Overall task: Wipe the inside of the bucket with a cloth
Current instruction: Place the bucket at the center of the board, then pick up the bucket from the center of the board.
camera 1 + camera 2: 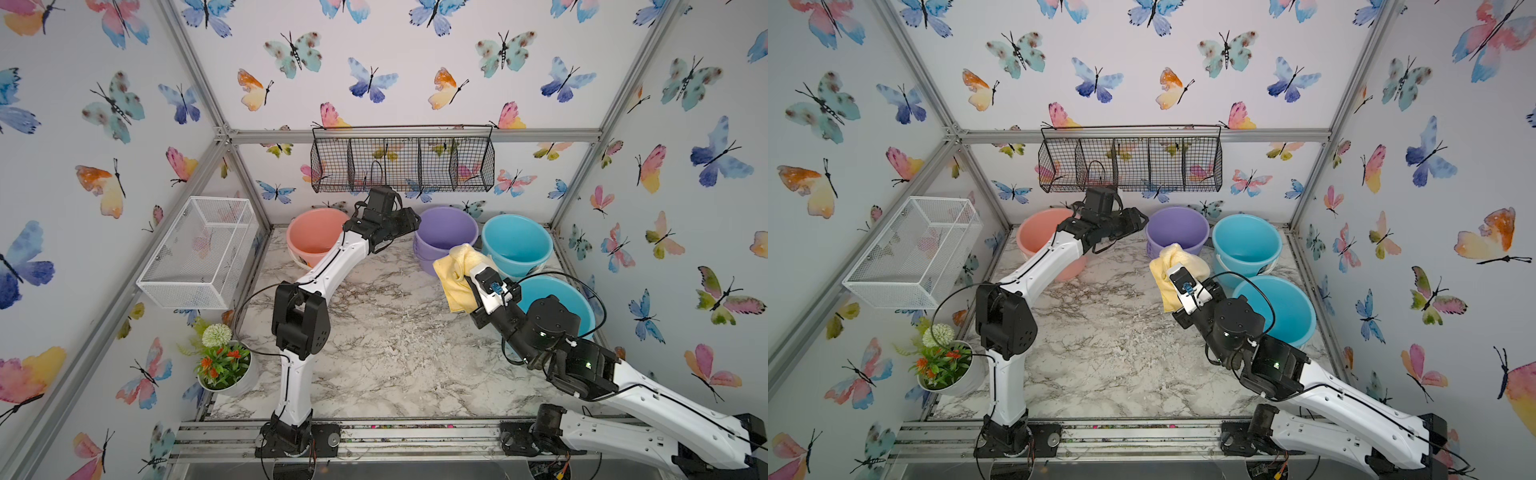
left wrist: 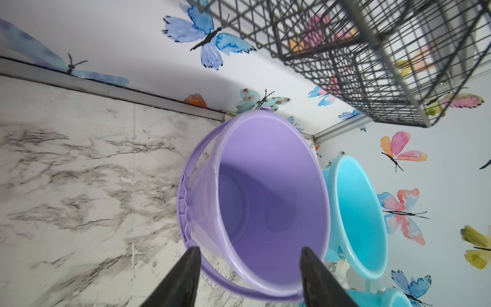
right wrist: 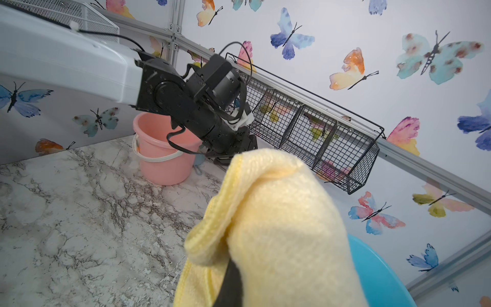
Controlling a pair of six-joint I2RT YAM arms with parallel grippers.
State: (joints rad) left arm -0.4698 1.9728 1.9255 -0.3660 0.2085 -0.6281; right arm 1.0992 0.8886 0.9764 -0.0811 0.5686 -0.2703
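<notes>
Notably, with the cloth [image 1: 455, 274] clamped in the right jaws above the counter [image 1: 374, 332], just before the purple bucket [image 1: 446, 232], and the left jaws parted, the unbraced bucket could be tipped during wiping.

No legible text, label, brand, number or sign in any view; nothing readable on any surface shown.

The left end effector [image 2: 249, 249], jaws apart, points into the purple bucket [image 2: 265, 199] beside a blue bucket [image 2: 356, 212]
</notes>
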